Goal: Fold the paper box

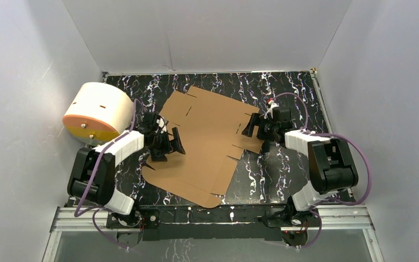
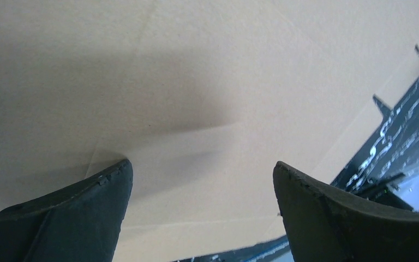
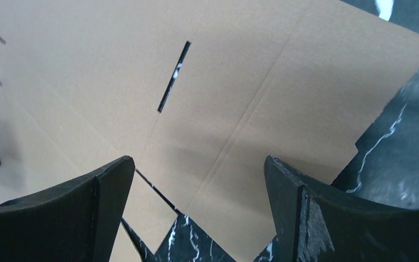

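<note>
The paper box (image 1: 204, 144) is a flat brown die-cut cardboard sheet with flaps and slots, lying on the black marbled table. My left gripper (image 1: 168, 147) is open and hovers over the sheet's left edge; its view is filled with cardboard (image 2: 196, 82) between the spread fingers (image 2: 87, 218). My right gripper (image 1: 255, 129) is open over the sheet's right flaps; its view shows the sheet (image 3: 223, 98), a narrow slot (image 3: 173, 76) and a notch between flaps. Neither gripper holds anything.
A cream-white cylinder with an orange face (image 1: 98, 112) lies at the far left beside the left arm. The black marbled table (image 1: 289, 103) is walled by white panels at the back and sides. A metal rail (image 1: 213, 215) runs along the near edge.
</note>
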`<control>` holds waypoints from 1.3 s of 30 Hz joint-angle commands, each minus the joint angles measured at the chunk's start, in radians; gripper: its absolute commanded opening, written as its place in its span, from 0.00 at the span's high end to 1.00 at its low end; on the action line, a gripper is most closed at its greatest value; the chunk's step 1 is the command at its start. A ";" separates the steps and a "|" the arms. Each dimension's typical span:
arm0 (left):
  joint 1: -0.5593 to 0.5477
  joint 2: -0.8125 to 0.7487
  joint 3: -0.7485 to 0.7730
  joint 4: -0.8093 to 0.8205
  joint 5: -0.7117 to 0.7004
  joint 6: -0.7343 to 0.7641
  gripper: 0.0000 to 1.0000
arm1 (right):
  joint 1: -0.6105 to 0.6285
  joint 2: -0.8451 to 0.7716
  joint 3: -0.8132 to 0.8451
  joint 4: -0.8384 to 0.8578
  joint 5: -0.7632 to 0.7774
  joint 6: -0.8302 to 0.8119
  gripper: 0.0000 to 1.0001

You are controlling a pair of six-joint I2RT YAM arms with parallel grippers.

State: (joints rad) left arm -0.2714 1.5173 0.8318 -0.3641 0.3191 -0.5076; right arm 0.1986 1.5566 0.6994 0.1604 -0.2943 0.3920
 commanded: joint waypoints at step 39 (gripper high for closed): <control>0.065 0.086 0.230 -0.096 -0.173 0.104 0.02 | -0.002 -0.038 0.092 -0.041 -0.079 -0.120 0.01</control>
State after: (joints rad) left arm -0.2165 1.6188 1.0615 -0.4480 0.1181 -0.4335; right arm 0.1967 1.5593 0.7834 0.1043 -0.3515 0.2733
